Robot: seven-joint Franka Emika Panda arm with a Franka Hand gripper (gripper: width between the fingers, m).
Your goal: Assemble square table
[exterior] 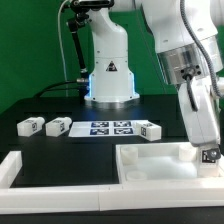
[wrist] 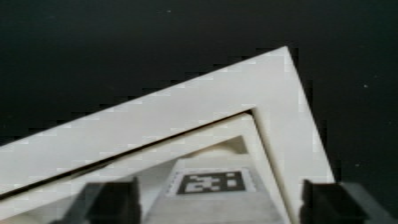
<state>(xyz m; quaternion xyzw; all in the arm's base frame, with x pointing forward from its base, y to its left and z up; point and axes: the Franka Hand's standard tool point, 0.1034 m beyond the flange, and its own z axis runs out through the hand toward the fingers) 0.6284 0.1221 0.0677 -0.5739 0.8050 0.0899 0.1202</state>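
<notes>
The white square table top [exterior: 150, 160] lies at the exterior view's right, rim up. In the wrist view one of its corners [wrist: 214, 120] fills the frame, with a black-and-white tagged leg standing in it. My gripper [exterior: 206, 152] is down at the top's right edge. Its fingers [wrist: 111, 202] stand apart, open, on either side of the tagged part [wrist: 219, 205]; I cannot tell if they touch it. Three white tagged legs lie on the black table: two at the left [exterior: 30, 125] [exterior: 58, 126] and one near the middle [exterior: 150, 131].
The marker board [exterior: 108, 127] lies flat in front of the robot base [exterior: 108, 85]. Long white barrier strips run along the front [exterior: 100, 195] and the left [exterior: 15, 168]. My arm [exterior: 185, 60] comes down from the upper right.
</notes>
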